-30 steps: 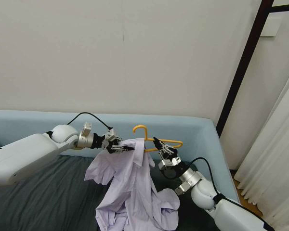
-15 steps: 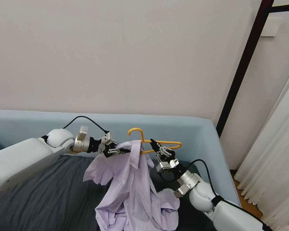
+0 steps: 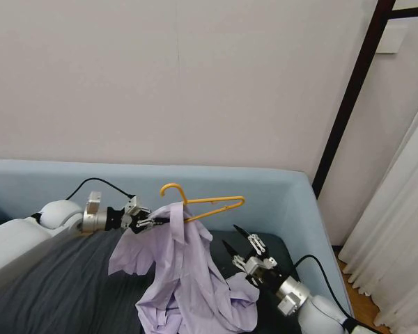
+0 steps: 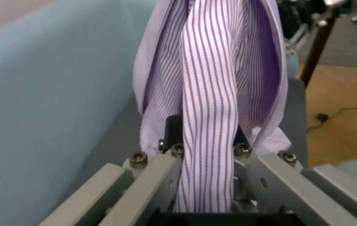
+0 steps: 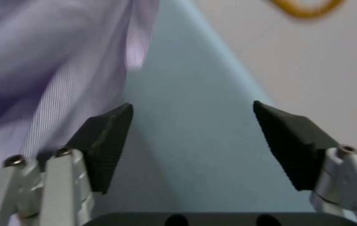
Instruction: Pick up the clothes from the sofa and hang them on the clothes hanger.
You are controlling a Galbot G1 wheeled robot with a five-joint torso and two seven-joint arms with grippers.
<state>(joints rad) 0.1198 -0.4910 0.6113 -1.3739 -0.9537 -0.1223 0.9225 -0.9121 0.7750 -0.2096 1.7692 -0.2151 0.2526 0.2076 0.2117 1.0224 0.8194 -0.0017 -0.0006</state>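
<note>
Shirt [image 3: 184, 278], pale purple with fine stripes: draped over a yellow hanger [image 3: 212, 202] that is raised above the sofa [image 3: 285, 198]. Its lower folds are heaped on the dark seat cushion [image 3: 49, 292]. One shoulder of the hanger is covered by cloth, the other is left bare, and the hook is turned upward.

Left gripper [image 3: 150, 221]: reached in from the robot's left, just below the hook. Its jaws are clamped on a bunched fold of the shirt; in the left wrist view the striped cloth [image 4: 213, 84] is seen pinched between them. Whether the hanger itself is caught in that grip cannot be told.

Right gripper [image 3: 249, 252]: held low, below the bare shoulder of the hanger and just beside the heaped folds. Its jaws are spread apart and nothing is held between them. In the right wrist view the shirt is seen close by one jaw, with the blue sofa back beyond.

Surroundings: plain wall [image 3: 160, 83], dark post [image 3: 348, 104], white curtain [image 3: 404, 229].
</note>
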